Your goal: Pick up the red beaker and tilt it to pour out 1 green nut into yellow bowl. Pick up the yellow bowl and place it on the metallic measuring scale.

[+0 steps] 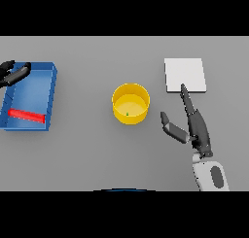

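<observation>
The right robot hand (194,125) lies low over the grey surface (87,154), released, its fingers (187,100) straight and stretched away from the robot, its thumb (171,127) spread out toward the robot's left. It grasps nothing. The tip of its longest finger reaches the near edge of the metallic measuring scale (185,74), a pale square plate lying flat just beyond the fingertips; whether the finger touches the plate or only overlaps it from above cannot be told. To the left of this robot hand, close beside the thumb but apart from it, stands the yellow bowl (130,103), upright on the surface, with one small green nut (127,114) lying on its floor near the side closest to the robot. The bowl sits to the left of the scale and nearer to the robot than it, with a clear gap between them. Much farther to the left, well apart from the bowl, rests a blue tray (51,93); inside it the red beaker (26,115) lies on its side, near the tray's closer wall. The left robot hand (13,73) shows at the far left edge, over the tray's far corner, its fingers relaxed and holding nothing.
</observation>
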Available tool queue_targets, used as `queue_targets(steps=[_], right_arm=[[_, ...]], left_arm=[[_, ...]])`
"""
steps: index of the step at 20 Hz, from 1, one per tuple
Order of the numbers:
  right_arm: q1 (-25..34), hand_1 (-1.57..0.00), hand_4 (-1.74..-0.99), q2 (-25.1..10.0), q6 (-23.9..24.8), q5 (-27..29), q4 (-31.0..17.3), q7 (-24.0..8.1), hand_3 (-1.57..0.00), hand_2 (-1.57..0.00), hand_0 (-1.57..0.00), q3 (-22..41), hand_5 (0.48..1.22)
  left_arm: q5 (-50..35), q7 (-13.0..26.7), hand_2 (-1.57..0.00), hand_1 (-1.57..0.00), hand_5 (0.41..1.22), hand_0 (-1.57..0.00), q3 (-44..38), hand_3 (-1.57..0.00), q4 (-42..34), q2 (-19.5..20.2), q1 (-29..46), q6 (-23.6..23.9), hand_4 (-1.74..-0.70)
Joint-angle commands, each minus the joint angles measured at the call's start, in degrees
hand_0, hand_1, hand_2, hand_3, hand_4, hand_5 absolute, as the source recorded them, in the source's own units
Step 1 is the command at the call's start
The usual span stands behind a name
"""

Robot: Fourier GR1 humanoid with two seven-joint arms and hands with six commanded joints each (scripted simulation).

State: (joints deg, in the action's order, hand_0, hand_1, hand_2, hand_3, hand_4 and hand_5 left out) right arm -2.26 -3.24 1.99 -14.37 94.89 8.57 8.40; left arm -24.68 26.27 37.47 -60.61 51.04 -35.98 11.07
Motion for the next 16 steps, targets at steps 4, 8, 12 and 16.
queue_targets(steps=[4, 8, 12, 16], right_arm=[[0.6, 0.0, -1.178, -0.3, 0.2, -0.5, 0.0, -1.9, 0.0, 0.0, 0.0, 0.0, 0.679], [1.6, 0.0, -1.132, -2.5, -1.3, -4.5, 0.4, -2.0, 0.0, 0.0, 0.0, 2.4, 0.703], [8.1, 0.0, -1.19, -9.8, -7.6, -11.2, -1.6, -4.3, 0.0, 0.0, 0.0, 6.6, 0.716], [17.1, 0.0, -1.222, -16.6, -13.3, -21.7, -4.0, -3.5, 0.0, 0.0, 0.0, 13.8, 0.701]], left_arm=[[1.6, -0.9, -0.07, -0.07, 0.653, -0.09, 0.0, -0.06, 1.2, -0.6, -0.5, 2.8, -0.7], [1.5, -5.0, -0.03, -0.03, 0.679, -0.03, -1.3, -0.02, 0.5, -0.8, 0.3, 5.5, -0.71], [1.0, -5.9, -0.01, -0.01, 0.676, -0.01, -1.6, -0.01, 0.0, -1.0, 0.4, 5.5, -0.72], [0.3, -6.0, 0.0, 0.0, 0.665, 0.0, -1.8, 0.0, 0.2, -1.6, 0.0, 4.9, -0.72]])
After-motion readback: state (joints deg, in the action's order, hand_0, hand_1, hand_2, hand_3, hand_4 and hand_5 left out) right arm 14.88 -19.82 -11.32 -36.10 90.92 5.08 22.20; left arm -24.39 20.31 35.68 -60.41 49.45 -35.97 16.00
